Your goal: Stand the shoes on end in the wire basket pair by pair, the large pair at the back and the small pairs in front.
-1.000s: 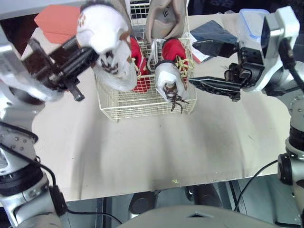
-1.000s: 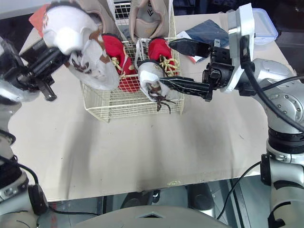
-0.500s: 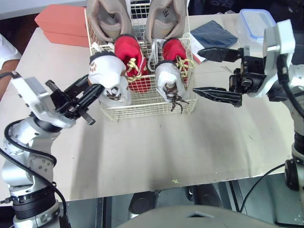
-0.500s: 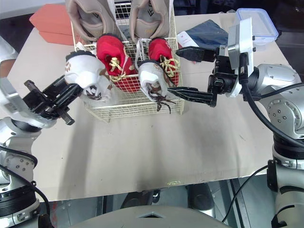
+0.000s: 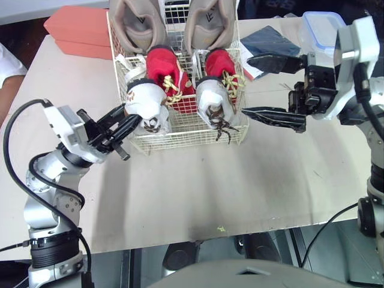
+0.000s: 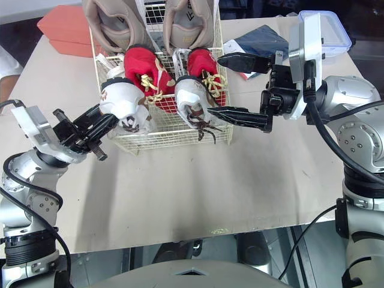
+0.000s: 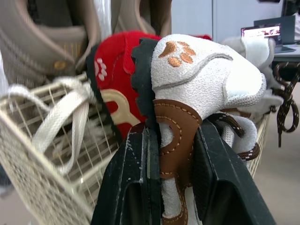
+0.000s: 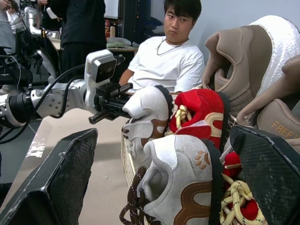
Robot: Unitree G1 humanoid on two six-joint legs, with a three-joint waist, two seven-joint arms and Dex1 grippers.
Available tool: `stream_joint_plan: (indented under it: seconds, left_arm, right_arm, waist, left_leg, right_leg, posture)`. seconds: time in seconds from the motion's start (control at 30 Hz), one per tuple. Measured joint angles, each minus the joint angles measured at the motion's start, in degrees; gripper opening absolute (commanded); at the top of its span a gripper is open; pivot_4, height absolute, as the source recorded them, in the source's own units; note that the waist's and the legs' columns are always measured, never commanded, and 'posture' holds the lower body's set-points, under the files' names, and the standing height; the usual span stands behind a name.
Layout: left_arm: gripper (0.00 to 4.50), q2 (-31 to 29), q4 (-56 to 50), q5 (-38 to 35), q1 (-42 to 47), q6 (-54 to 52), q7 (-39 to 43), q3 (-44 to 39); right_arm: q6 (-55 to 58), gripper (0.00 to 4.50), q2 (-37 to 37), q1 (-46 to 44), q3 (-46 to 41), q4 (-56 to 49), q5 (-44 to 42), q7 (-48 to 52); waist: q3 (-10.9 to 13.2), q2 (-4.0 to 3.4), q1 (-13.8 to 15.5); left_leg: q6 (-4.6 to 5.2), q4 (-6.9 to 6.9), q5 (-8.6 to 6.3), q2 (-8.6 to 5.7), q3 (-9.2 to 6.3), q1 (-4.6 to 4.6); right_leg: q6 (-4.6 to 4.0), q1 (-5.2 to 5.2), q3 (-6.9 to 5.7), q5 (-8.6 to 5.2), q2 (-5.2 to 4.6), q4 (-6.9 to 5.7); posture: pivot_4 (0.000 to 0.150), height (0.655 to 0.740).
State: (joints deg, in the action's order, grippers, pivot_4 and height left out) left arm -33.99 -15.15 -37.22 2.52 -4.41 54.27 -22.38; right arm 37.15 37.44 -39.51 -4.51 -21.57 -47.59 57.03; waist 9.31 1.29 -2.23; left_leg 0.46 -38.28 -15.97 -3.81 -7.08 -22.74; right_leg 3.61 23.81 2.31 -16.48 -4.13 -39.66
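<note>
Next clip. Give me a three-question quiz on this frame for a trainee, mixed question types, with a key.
1. True or false: the left gripper is clamped on a white shoe at the front left of the wire basket.
2. Which shoes stand at the back of the basket? A red, B tan, C white.
3. Fill in: the right gripper, beside the basket, is ____.
Key: 1 true. 2 B, the tan shoes. 3 open, holding nothing.
</note>
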Motion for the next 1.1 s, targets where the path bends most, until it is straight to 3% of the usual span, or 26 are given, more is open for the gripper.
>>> stream_joint_plan:
  seconds: [0.07, 0.13, 0.23, 0.33, 0.37, 0.57, 0.8, 0.93, 1.1]
  left_arm:
    - [0.59, 0.6, -0.2, -0.3, -2.0, -0.3, -1.0, 0.0]
    - [1.59, 0.8, -0.9, -0.6, -3.1, -0.5, -1.5, 0.0]
    - [2.59, 0.4, -1.8, -1.0, -4.5, -1.7, -1.7, 0.0]
    - [4.15, -0.4, -2.7, -2.4, -5.3, -3.3, -0.9, 0.3]
    - [4.46, -0.8, -3.0, -2.6, -5.1, -3.7, -0.7, 0.3]
    - [4.46, -6.1, -4.9, -7.4, -5.4, -10.3, -1.3, -3.6]
    - [4.46, -13.4, -7.2, -19.0, -14.8, -21.6, 0.5, -19.3]
    - [4.46, -12.8, -4.5, -15.4, -18.1, -21.4, 0.4, -20.8]
    - [4.46, -8.6, 0.4, -0.8, -21.0, -15.6, -3.9, -13.3]
  right_arm:
    - [-0.1, 4.50, -0.1, 0.1, 0.0, -0.1, 0.0, 0.0]
    - [-0.1, 4.50, -0.3, 0.3, 0.0, -0.1, 0.0, 0.0]
    - [-0.3, 4.50, -0.4, 0.3, 0.0, -0.1, 0.0, 0.1]
    - [-0.6, 4.50, -0.4, 0.3, 0.0, -0.1, 0.1, 0.4]
    - [-0.7, 4.50, -0.4, 0.3, 0.0, -0.1, 0.2, 0.5]
    - [-1.4, 4.50, 0.2, 1.1, 0.0, 0.2, 0.6, 1.6]
    - [-4.0, 4.50, 4.1, 8.7, -2.9, 2.4, 3.7, 2.5]
    - [-6.8, 4.50, 4.5, 13.7, -4.6, 4.2, 6.6, 2.0]
    - [-15.1, 4.50, 4.9, 23.8, -5.3, 8.2, 14.6, 1.6]
  waist:
    - [0.0, 0.00, -0.1]
    - [0.0, -0.01, -0.1]
    - [0.0, -0.05, -0.1]
    - [0.0, -0.06, 0.1]
    - [0.0, -0.06, 0.2]
    - [0.0, -0.07, 0.1]
    - [0.0, -0.13, 0.1]
    - [0.0, -0.16, 0.4]
    - [0.0, -0.15, 1.4]
  left_leg:
    - [0.00, 0.01, 0.00, 0.01, 0.01, 0.01]
    - [0.00, 0.01, -0.01, 0.01, 0.00, 0.01]
    - [0.01, 0.02, -0.01, 0.01, 0.04, 0.04]
    - [0.01, 0.01, -0.01, 0.01, -0.01, 0.05]
    - [0.02, 0.00, -0.01, 0.01, -0.05, 0.05]
    - [0.08, 0.00, -0.05, 0.03, -0.06, 0.12]
    - [0.03, 0.10, -0.02, 0.03, -0.01, 0.06]
    - [0.04, 0.10, -0.02, 0.04, -0.10, 0.09]
    - [0.04, 0.10, -0.03, 0.03, -0.04, 0.14]
  right_leg:
    - [0.00, 0.00, 0.02, 0.00, 0.00, 0.01]
    - [0.00, 0.00, 0.01, 0.00, 0.00, 0.01]
    - [0.00, -0.01, 0.04, 0.00, 0.00, 0.01]
    - [0.00, -0.03, 0.00, 0.00, 0.00, -0.02]
    - [0.00, -0.05, 0.00, 0.00, 0.00, -0.03]
    - [-0.05, -0.10, -0.01, 0.03, 0.03, -0.01]
    - [-0.05, -0.10, -0.01, 0.03, 0.01, 0.21]
    - [-0.06, -0.17, -0.01, 0.03, 0.02, 0.21]
    - [-0.06, -0.28, 0.01, 0.03, 0.02, 0.30]
  posture:
    - [0.150, 0.7400]
    - [0.150, 0.7400]
    - [0.150, 0.7400]
    - [0.150, 0.7400]
    - [0.150, 0.7400]
    - [0.150, 0.7400]
    - [0.150, 0.7400]
    - [0.150, 0.7400]
    - [0.150, 0.7400]
